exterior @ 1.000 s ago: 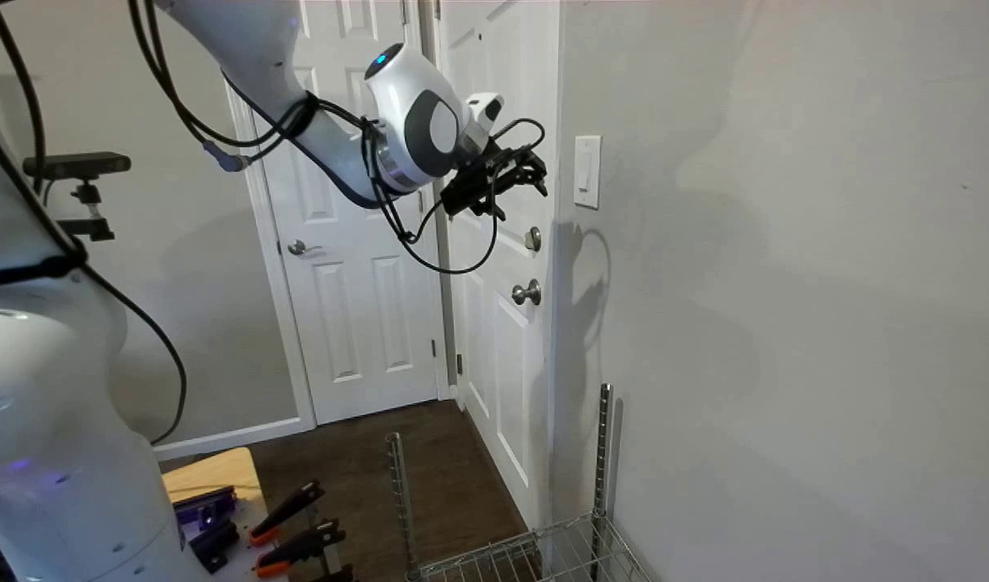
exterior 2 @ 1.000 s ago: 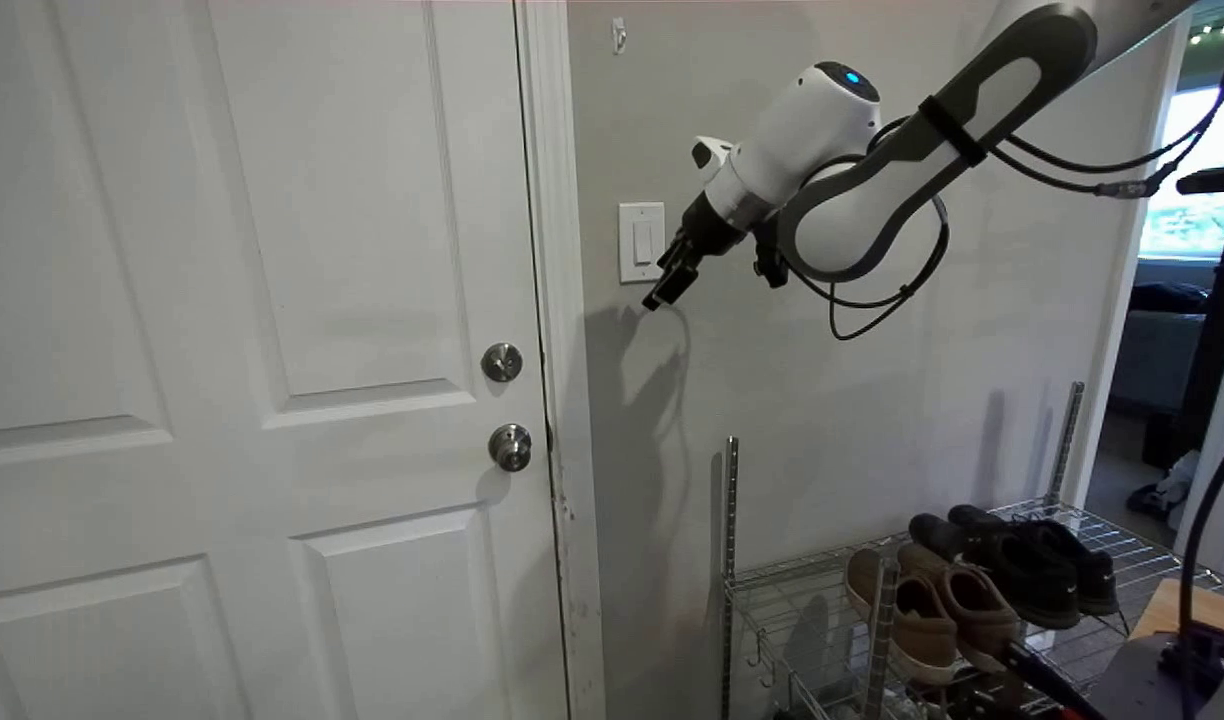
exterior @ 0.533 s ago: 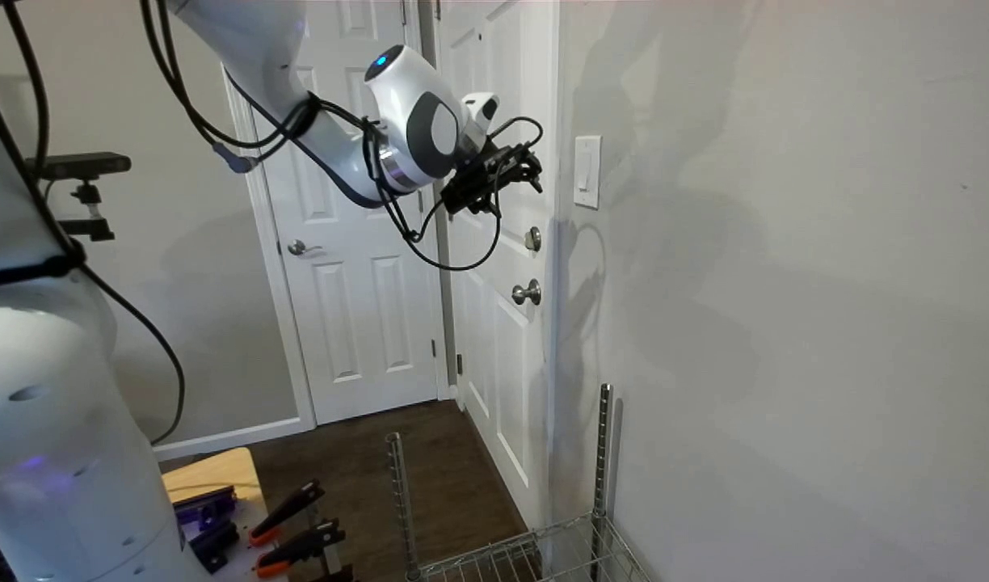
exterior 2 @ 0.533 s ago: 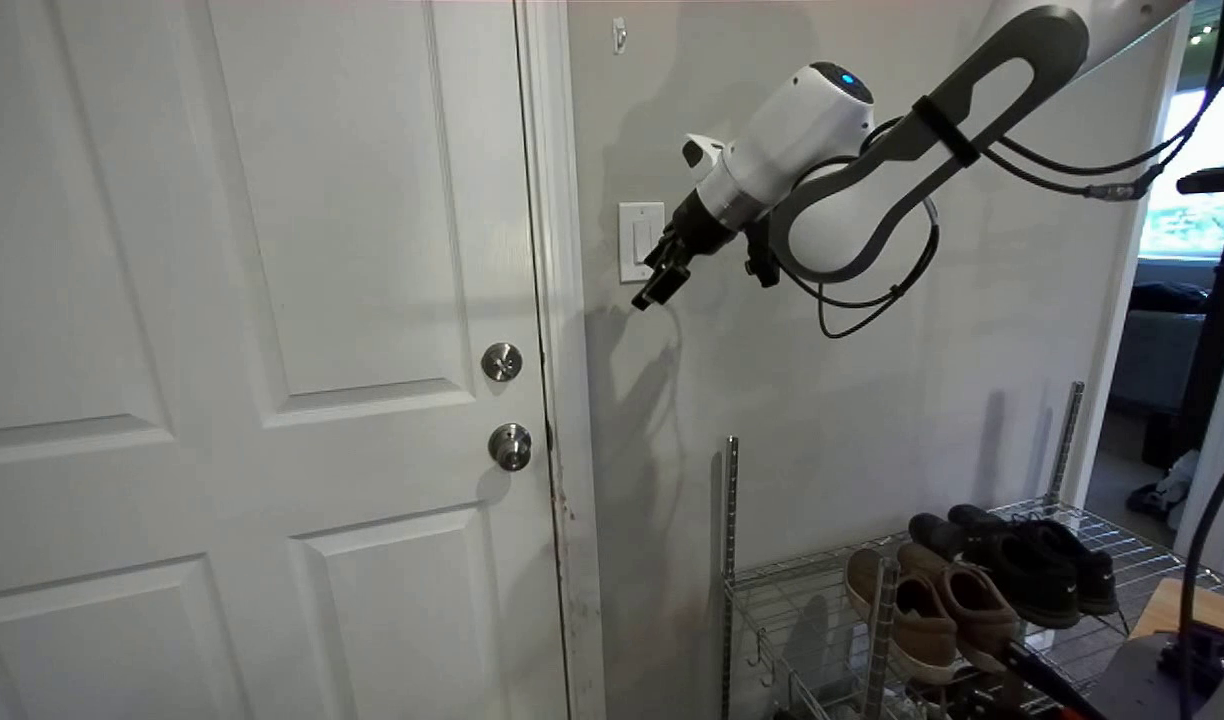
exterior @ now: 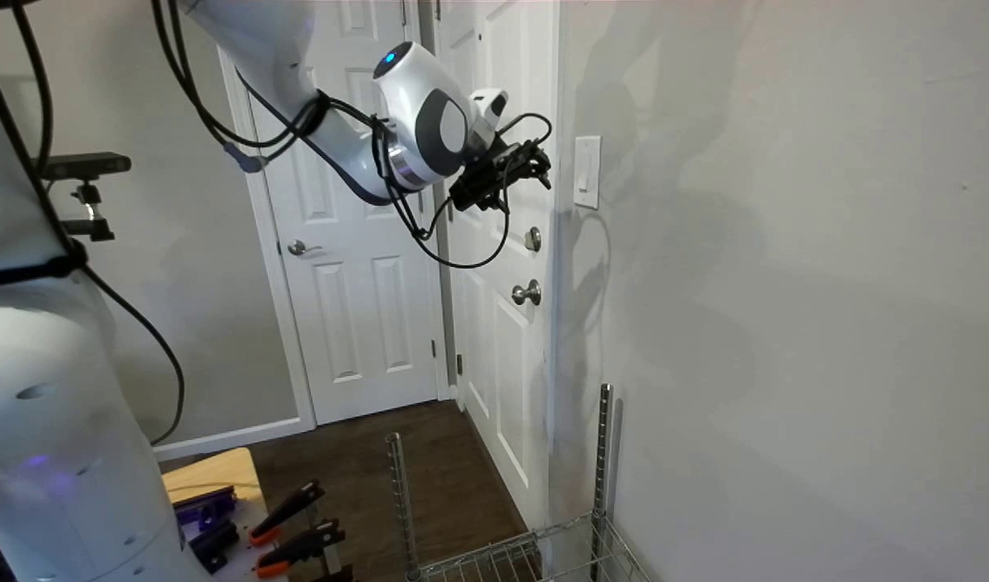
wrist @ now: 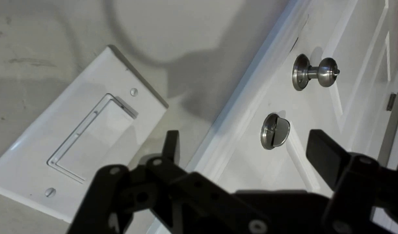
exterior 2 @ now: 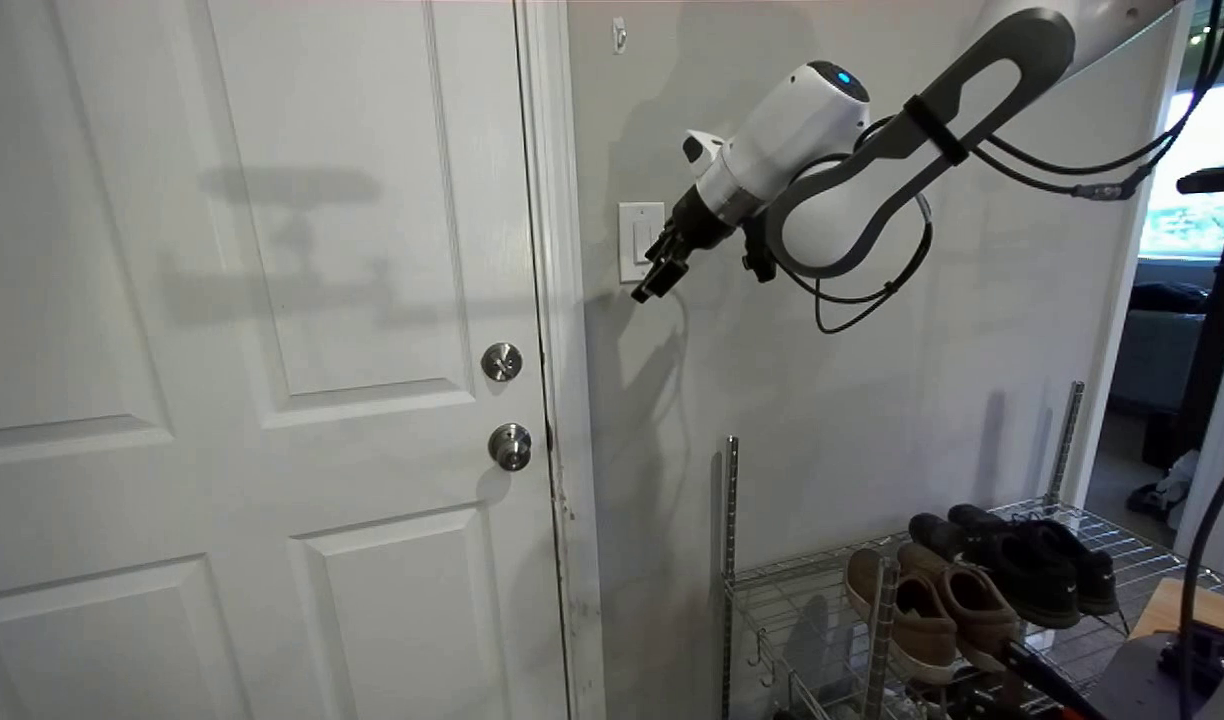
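My black gripper (wrist: 247, 144) stands open, its fingers wide apart with nothing held between them. Beyond the gap, the wrist view shows a metal deadbolt thumb-turn (wrist: 275, 131) on a white door, some distance off. A round metal doorknob (wrist: 316, 72) sits further along the door. At the left of the wrist view is a white wall plate with a rocker switch (wrist: 98, 136); the left finger (wrist: 170, 146) lies across the view near its corner. In both exterior views the gripper (exterior 2: 654, 280) hangs in front of the light switch (exterior: 587, 171), above the deadbolt (exterior 2: 501, 362). Contact with the wall cannot be made out.
A wire rack (exterior 2: 802, 580) below the arm carries brown shoes (exterior 2: 922, 610) and black shoes (exterior 2: 1032, 560). Its metal post (exterior: 603, 453) rises by the wall. The door frame (exterior 2: 562, 400) lies beside the switch. Black-and-orange clamps (exterior: 300, 546) sit near the robot's base.
Over the last second the gripper has shifted slightly toward the door and a little upward in an exterior view. It stays open. Shadows on the wall and door have moved.
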